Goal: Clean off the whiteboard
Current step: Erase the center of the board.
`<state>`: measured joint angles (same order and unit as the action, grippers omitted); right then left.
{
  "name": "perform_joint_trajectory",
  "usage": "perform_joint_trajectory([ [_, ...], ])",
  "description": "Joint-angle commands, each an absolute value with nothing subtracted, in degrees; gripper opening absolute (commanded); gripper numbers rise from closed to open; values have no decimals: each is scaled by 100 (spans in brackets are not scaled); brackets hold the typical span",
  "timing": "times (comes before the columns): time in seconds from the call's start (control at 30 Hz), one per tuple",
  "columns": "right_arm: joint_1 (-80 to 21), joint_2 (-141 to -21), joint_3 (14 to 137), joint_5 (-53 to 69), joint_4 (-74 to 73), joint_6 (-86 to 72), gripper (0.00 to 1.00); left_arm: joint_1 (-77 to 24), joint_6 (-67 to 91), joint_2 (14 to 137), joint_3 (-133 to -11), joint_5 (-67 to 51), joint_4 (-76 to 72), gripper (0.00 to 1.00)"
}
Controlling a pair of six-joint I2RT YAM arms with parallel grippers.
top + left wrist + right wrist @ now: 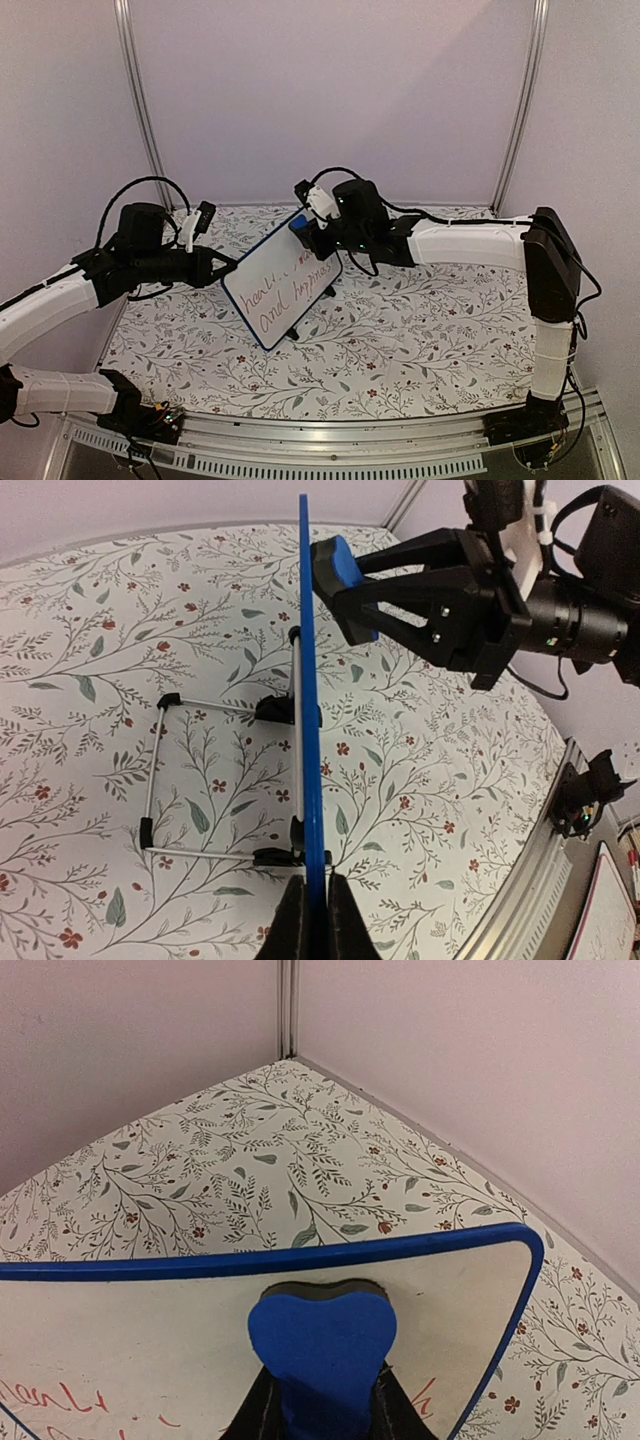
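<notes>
The whiteboard (pixel 283 283) stands tilted on its wire stand on the floral table, with red handwriting on its face. My left gripper (pixel 222 268) is shut on the board's left edge; in the left wrist view the blue edge (pixel 310 730) runs up from between my fingers (pixel 290 925). My right gripper (pixel 305 235) is shut on the blue eraser (pixel 320 1345), whose dark felt presses the board's upper part (pixel 150 1340) near its top edge. The eraser also shows in the left wrist view (pixel 345 575) against the board. Red writing remains below it (pixel 60 1397).
The wire stand (pixel 160 770) with black feet props the board from behind. The floral tabletop (pixel 420 340) spreads around. White walls and metal corner posts (pixel 140 100) close the back. An aluminium rail (pixel 330 440) runs along the near edge.
</notes>
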<state>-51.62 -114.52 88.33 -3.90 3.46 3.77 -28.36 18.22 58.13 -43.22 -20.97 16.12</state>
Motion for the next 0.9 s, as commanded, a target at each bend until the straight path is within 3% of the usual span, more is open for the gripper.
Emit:
perform_joint_trajectory([
  [0.0, -5142, -11654, 8914, -310, 378, 426, 16, -2923, 1636, 5756, -4298, -2671, 1531, 0],
  [0.47, -5116, -11454, 7931, -230, 682, 186, 15, -2922, 1649, 5774, -4298, -2649, 1532, 0],
  [0.87, -4963, -11467, 8509, -90, 653, 158, 15, -2919, 1644, 5784, -4298, -2646, 1542, 0],
])
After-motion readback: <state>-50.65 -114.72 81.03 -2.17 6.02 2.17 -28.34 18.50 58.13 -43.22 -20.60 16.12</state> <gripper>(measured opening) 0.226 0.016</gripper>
